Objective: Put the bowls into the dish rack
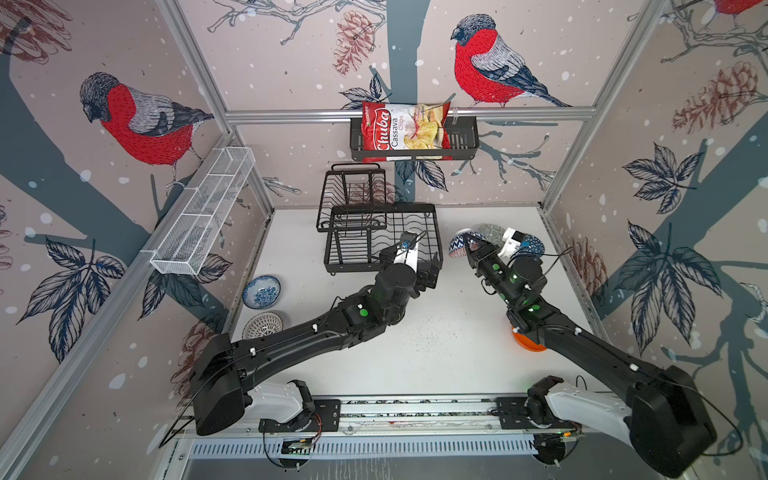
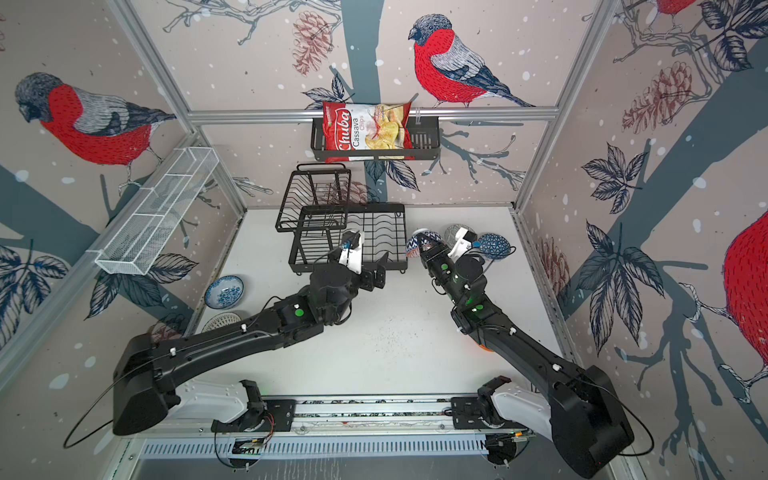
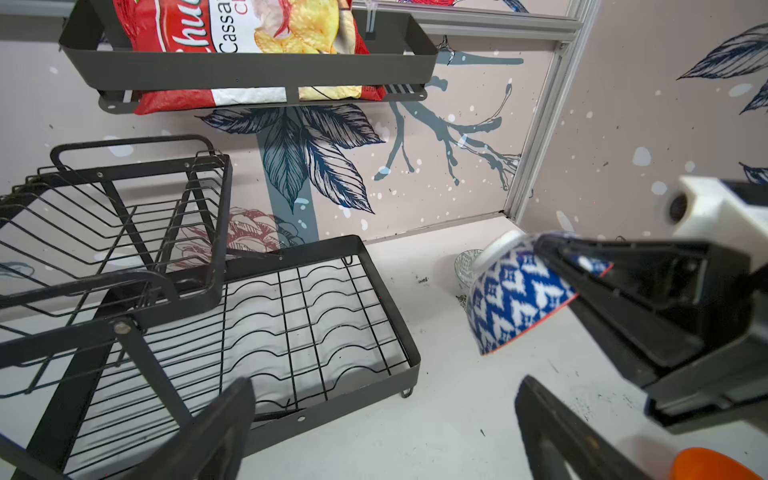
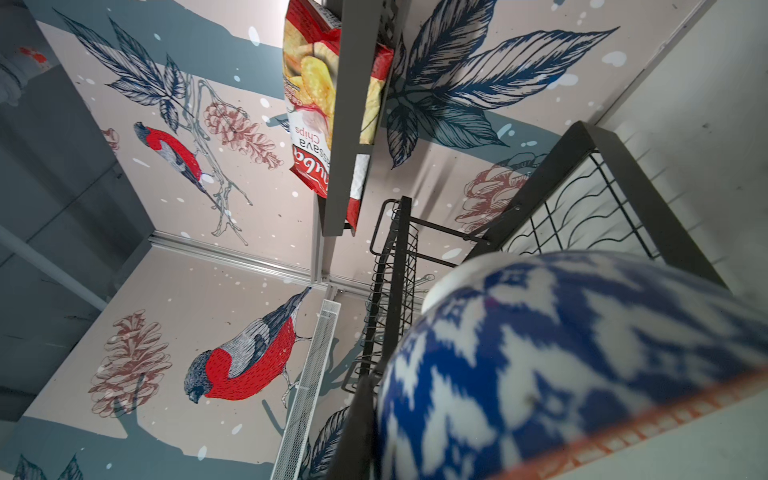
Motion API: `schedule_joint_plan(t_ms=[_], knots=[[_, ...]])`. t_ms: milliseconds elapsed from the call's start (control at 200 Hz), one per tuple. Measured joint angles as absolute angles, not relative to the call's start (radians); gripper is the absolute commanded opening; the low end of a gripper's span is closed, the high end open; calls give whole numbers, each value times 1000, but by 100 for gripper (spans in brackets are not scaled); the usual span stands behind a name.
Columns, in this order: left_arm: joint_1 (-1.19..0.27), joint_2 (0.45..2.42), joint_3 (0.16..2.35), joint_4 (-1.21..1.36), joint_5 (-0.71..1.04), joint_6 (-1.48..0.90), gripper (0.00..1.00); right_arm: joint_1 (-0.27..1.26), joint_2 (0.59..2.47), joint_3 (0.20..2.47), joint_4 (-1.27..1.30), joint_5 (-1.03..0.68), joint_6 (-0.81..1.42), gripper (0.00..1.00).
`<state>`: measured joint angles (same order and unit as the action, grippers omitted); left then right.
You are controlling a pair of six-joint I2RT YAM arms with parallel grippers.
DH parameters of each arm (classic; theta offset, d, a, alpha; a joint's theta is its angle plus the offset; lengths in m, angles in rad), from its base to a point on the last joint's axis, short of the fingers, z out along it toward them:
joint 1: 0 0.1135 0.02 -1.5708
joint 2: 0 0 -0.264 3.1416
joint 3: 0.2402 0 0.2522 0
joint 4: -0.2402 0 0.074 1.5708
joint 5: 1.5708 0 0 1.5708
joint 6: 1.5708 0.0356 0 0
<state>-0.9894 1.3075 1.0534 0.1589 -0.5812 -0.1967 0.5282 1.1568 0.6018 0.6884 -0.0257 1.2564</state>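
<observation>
The black wire dish rack [image 1: 437, 232] [image 2: 402, 232] [image 3: 353, 401] [image 4: 602, 166] stands at the back centre with nothing in it. My left gripper [image 1: 430, 276] [image 2: 377, 275] [image 3: 386, 384] hangs open at the rack's front right corner, holding nothing. My right gripper [image 1: 471, 248] [image 2: 427, 248] is shut on the rim of a blue-and-white patterned bowl [image 1: 460, 243] [image 2: 417, 242] [image 3: 515, 299] [image 4: 561, 353], held tilted in the air just right of the rack. A grey-green bowl [image 1: 490, 232] [image 3: 466, 264] and a blue geometric bowl [image 1: 535, 246] [image 2: 495, 245] sit behind it.
A floral bowl [image 1: 262, 291] [image 2: 224, 291] and a radial-pattern bowl [image 1: 262, 325] [image 2: 220, 322] lie at the left wall. An orange bowl [image 1: 528, 344] [image 3: 715, 465] peeks from under the right arm. A chips bag [image 1: 405, 124] sits in a wall basket [image 1: 463, 143]; a white mesh tray [image 1: 203, 212] hangs on the left wall.
</observation>
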Motion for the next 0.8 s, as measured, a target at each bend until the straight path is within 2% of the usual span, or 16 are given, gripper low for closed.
schedule_joint_plan(t_ms=[125, 350, 615, 800], knots=[[-919, 1289, 1135, 57, -522, -233, 98, 540, 1273, 618, 762, -24, 1256, 0], [-781, 1312, 1250, -47, -364, -258, 98, 551, 1515, 795, 826, -45, 1256, 0], [-597, 1460, 1457, -193, -169, -228, 97, 561, 1810, 1019, 884, -68, 1287, 0], [-548, 1525, 1530, -283, -83, -154, 98, 573, 1977, 1185, 896, -88, 1293, 0]])
